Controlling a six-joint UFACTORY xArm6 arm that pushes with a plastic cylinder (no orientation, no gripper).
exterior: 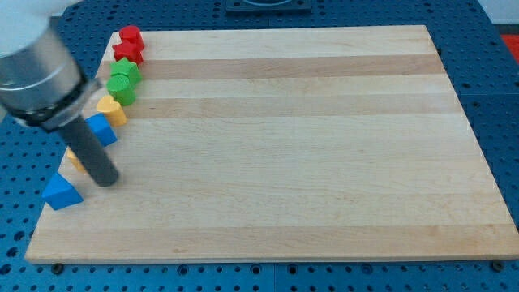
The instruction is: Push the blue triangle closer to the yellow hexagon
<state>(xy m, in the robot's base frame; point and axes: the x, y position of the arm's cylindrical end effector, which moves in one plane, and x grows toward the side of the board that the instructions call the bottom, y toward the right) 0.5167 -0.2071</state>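
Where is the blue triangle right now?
The blue triangle sits at the view's bottom left, near the wooden board's left edge. My tip is just to its upper right, and a yellow block, mostly hidden by the rod, lies just above.

A pale wooden board point(292, 146) fills most of the frame, built from long planks whose grain runs left to right in alternating lighter and darker bands. Around it on every side lies a blue perforated surface point(499, 89), dotted with regular rows of small holes. At the top centre, a dark grey fixture point(268, 5) is cut off by the frame edge. The light is even and soft.
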